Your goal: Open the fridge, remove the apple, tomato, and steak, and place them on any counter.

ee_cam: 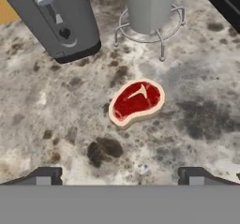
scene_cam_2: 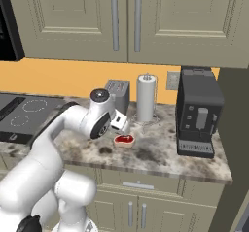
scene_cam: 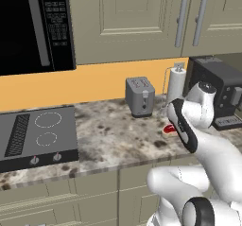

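Claw (ee_cam: 120, 174) released, jaws spread wide, empty, hovering above the counter (ee_cam: 47, 120). Steak (ee_cam: 136, 101) lies flat on the counter ahead of the fingertips, centred between them, not touching. Beyond the steak: toaster (ee_cam: 56, 21) to one side, paper towel holder (ee_cam: 149, 12) beside it. Coffee machine (scene_cam_2: 198, 112) farther off.
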### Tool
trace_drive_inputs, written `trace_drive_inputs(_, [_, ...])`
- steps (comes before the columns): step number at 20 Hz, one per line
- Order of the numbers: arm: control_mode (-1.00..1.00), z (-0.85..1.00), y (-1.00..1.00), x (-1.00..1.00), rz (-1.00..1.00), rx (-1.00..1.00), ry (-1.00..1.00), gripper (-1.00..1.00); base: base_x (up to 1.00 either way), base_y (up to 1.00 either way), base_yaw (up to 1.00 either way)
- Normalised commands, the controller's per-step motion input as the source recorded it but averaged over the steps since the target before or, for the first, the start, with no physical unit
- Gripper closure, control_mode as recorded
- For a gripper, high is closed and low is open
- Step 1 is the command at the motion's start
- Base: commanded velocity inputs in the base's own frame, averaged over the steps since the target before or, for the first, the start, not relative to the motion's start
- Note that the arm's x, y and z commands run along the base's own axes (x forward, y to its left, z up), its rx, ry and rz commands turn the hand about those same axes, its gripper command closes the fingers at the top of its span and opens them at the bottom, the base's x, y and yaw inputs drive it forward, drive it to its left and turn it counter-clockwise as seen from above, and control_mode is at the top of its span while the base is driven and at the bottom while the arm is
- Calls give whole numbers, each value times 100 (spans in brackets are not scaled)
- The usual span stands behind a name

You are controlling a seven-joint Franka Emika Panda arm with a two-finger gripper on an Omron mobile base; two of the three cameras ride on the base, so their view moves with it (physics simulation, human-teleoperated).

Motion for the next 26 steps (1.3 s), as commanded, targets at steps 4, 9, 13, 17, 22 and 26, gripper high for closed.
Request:
trace_drive_inputs(4, [-100, 100, 11, -51, 0, 0, 13, -100, 0, 0, 0])
trace_drive_inputs(9, [-100, 100, 58, -53, 6, -2, 21, -100, 0, 0, 0])
trace_drive_inputs(13, [-100, 86, 80, -34, 14, -3, 26, -100, 0, 0, 0])
trace_drive_inputs(17, [-100, 79, 14, -68, 8, 0, 16, -100, 0, 0, 0])
trace_drive_inputs(22, [-100, 37, -18, -93, 16, -2, 0, -100, 0, 0, 0])
trace_drive_inputs(26, [-100, 0, 0, -90, 13, -2, 0, -100, 0, 0, 0])
